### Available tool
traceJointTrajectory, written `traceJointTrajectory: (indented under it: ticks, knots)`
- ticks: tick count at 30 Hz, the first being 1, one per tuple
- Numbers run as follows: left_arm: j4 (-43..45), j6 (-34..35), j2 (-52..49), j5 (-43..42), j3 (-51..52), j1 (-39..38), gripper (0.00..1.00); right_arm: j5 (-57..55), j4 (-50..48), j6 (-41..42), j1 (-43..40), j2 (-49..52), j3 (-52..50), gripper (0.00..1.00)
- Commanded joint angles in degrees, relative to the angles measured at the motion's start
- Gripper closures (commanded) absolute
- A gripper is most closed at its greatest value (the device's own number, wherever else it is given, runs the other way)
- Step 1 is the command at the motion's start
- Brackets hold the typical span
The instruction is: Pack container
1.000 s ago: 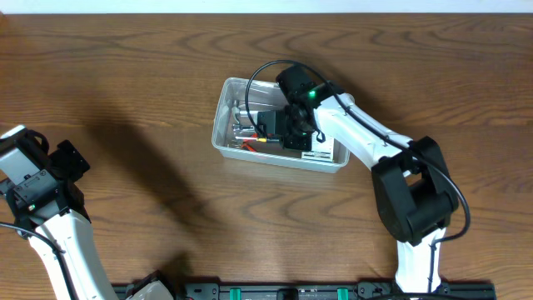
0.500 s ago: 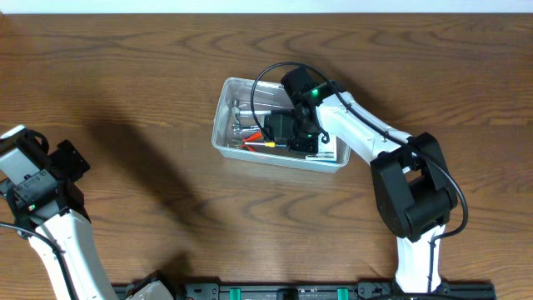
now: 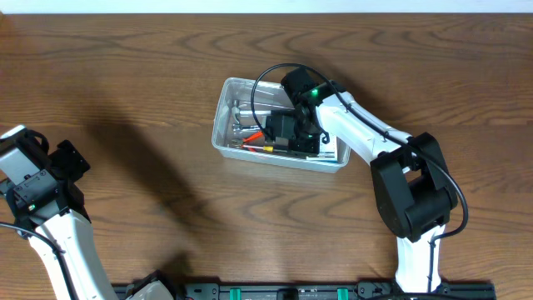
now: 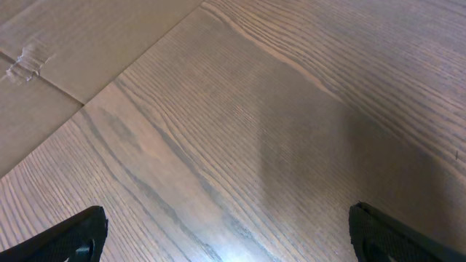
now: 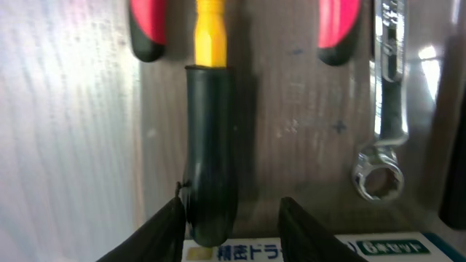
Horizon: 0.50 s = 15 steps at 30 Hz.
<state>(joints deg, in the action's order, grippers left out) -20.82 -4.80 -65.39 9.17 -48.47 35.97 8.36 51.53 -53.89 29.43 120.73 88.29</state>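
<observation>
The clear plastic container sits mid-table with hand tools in it. My right gripper reaches down inside it. In the right wrist view the right gripper is open; its left finger touches the black handle of a yellow-shafted screwdriver, and its right finger stands apart from it. Red plier handles and a silver wrench lie beside the screwdriver. The container's clear wall is at the left. My left gripper is open and empty over bare wood, far left of the container.
A white and blue cardboard box lies in the container under my right fingers; its edge shows in the overhead view. A sheet of cardboard lies beyond the table edge in the left wrist view.
My right gripper has shifted slightly right and lower inside the container. The left arm has not moved.
</observation>
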Motion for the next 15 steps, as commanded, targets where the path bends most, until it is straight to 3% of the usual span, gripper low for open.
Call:
traceJointTrajectory:
  ticks: [1, 9, 15]
  knots:
    - [-0.17, -0.55, -0.22, -0.17, -0.5, 0.28, 0.02, -1.51, -0.11, 2.95, -0.15, -2.43, 1.86, 0.59]
    - [-0.15, -0.55, -0.22, -0.17, -0.5, 0.28, 0.02, -4.02, -0.96, 12.63, -0.57, -12.81, 6.69, 0.58]
    - [-0.15, -0.55, -0.22, -0.17, -0.5, 0.28, 0.02, -9.9, -3.63, 30.97, -4.33, -23.04, 8.7, 0.4]
